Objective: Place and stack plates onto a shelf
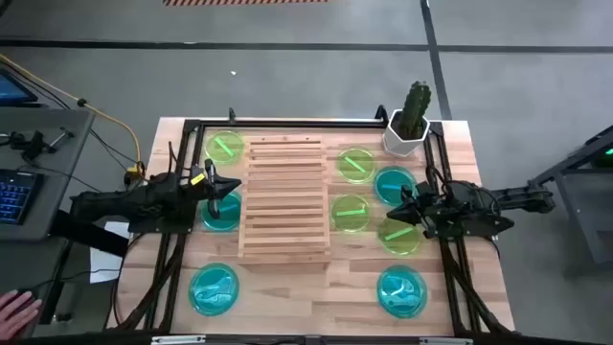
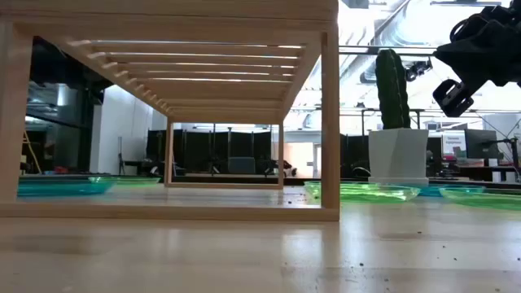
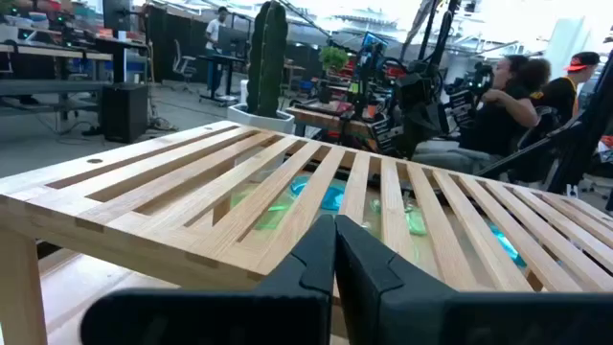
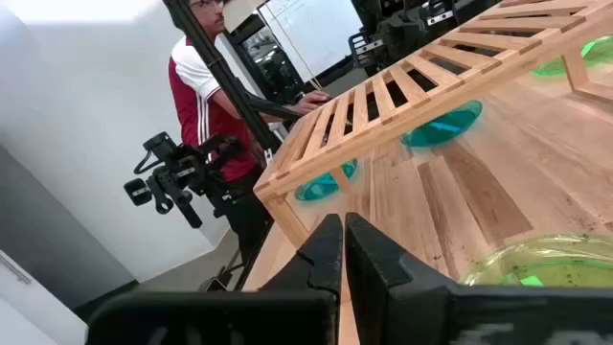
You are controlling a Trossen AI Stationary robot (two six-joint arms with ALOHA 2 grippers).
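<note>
The wooden slatted shelf stands on its legs in the middle of the tabletop, with nothing on its slats. Green plates and cyan plates lie flat on the table to its left and right. My left gripper is shut and hovers at the shelf's left edge, above a cyan plate. My right gripper is shut, in the air to the shelf's right, above a green plate.
A cactus in a white pot stands at the far right corner. A black frame runs along the table's far edge and sides. People sit and stand beyond the table. A hand shows at the near left, off the table.
</note>
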